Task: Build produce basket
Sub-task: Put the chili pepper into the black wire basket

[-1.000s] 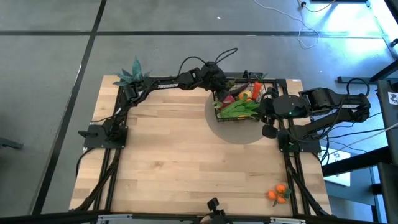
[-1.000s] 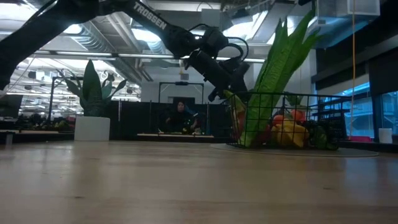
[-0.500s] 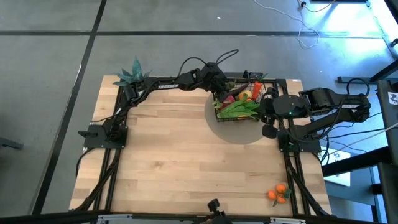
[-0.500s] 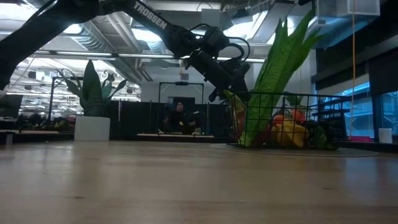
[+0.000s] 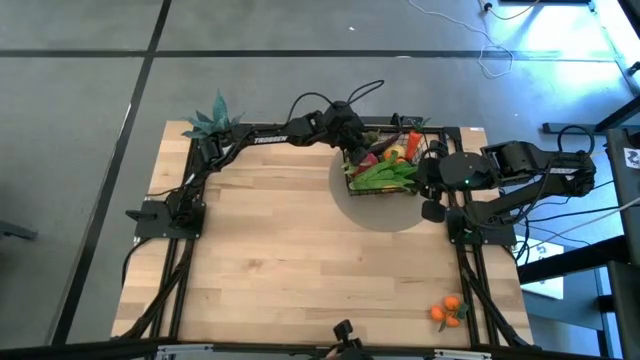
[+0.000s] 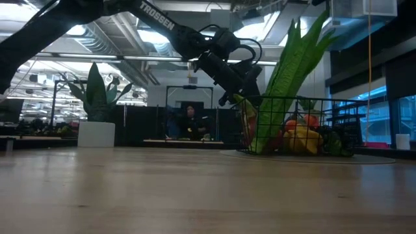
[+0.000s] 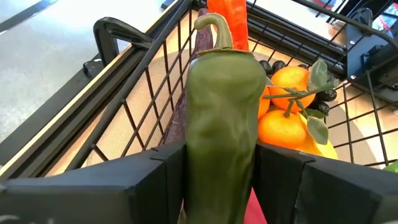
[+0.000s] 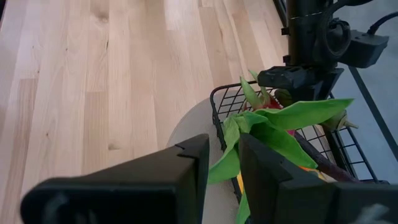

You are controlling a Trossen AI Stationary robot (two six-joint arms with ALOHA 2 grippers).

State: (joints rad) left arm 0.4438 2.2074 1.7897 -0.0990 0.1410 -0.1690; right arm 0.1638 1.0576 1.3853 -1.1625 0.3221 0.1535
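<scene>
The tabletop is pale wood planks, with a black frame along its far and side edges. The left arm reaches along the far edge to the basket, which stands on a grey round mat at the far right of the tabletop. The right arm lies folded at the right edge, just beside the basket.

The basket is black wire mesh and holds the produce: long green corn leaves leaning out toward the near side, a carrot, leafy oranges, dark grapes and something purple against the wire wall.

The left gripper hangs over the basket's left far corner; its fingers grasp a green pepper, stem end pointing away, above the other produce.

The right gripper waits near the basket's right side; its fingers stand slightly apart with nothing between them.

A second bunch of oranges lies alone at the near right corner, well apart from the basket. A spiky potted plant sits at the far left corner.
</scene>
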